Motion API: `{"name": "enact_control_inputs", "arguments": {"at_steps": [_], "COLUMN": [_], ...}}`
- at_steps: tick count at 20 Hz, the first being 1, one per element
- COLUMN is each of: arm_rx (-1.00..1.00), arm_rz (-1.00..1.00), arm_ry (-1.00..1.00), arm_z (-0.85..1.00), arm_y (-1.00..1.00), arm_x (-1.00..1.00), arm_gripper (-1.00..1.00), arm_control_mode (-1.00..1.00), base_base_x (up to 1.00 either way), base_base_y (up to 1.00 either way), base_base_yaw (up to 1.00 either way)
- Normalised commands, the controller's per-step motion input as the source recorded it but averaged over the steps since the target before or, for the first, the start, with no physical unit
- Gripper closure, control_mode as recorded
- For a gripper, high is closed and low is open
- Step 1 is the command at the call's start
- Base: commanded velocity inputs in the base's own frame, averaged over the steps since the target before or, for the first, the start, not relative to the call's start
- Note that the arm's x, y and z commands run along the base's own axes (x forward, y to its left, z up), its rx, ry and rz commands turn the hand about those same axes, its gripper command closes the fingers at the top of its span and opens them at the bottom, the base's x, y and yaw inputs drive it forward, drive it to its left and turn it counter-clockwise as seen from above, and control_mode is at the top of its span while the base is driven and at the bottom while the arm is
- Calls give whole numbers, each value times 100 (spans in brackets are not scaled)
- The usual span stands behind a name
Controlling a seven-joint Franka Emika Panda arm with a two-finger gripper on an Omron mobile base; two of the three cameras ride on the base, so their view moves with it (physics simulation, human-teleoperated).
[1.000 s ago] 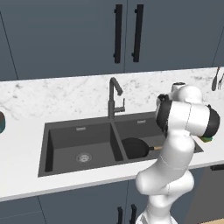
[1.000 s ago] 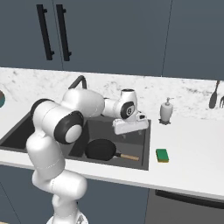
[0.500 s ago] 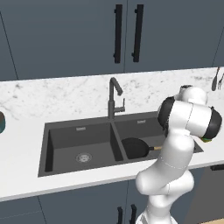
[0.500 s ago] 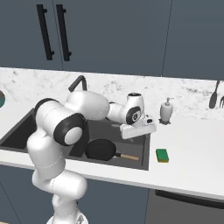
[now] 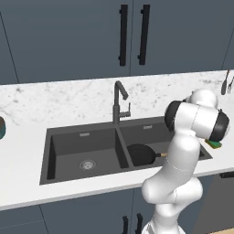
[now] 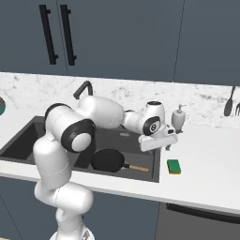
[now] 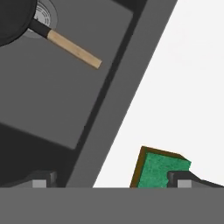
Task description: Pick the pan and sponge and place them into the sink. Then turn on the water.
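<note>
The black pan point(image 6: 108, 160) lies in the right basin of the dark grey sink point(image 6: 28, 136), its wooden handle point(image 6: 138, 168) pointing right; it also appears as pan point(image 5: 141, 154) and pan point(image 7: 13, 22). On the white counter just right of the sink rim sits the green sponge point(image 6: 174, 166), seen too as sponge point(image 7: 159, 170) and sponge point(image 5: 213, 144). My gripper point(image 6: 161, 144) hovers open over the sink's right rim, just left of and above the sponge, holding nothing. In the hand view the gripper point(image 7: 111, 181) has its right fingertip point(image 7: 183, 178) over the sponge's edge. No water runs from the faucet point(image 5: 119, 103).
A white soap dispenser point(image 6: 178, 119) stands on the counter behind the sponge. Dark utensils point(image 6: 229, 101) hang on the wall at the far right. A teal object point(image 5: 1, 128) sits at the counter's left end. Cabinets with black handles point(image 5: 133, 35) hang above.
The hand has swung right from over the right basin toward the sponge and the sink's right rim. Jaws stay open. Pan and sponge have not moved.
</note>
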Motion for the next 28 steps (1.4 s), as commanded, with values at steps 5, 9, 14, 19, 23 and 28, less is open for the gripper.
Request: {"name": "enact_control_inputs", "arguments": {"at_steps": [5,9,14,19,23,28], "arm_rx": [0,0,1,0,0,3], "arm_rz": [0,0,0,0,0,0], "arm_ry": [3,3,4,1,2,1], "arm_z": [5,0,0,-7,-16,-16], "arm_y": [-31,-29,-28,-10,-3,-3], "arm_x": [-11,-14,-16,-11,0,0], "arm_gripper": [-100,-100,-100,-100,-100,-100], "arm_control_mode": [-100,-100,-100,-100,-100,-100], "base_base_x": [0,0,0,0,0,0], "base_base_y": [0,0,0,0,0,0], "base_base_yaw": [0,0,0,0,0,0]}}
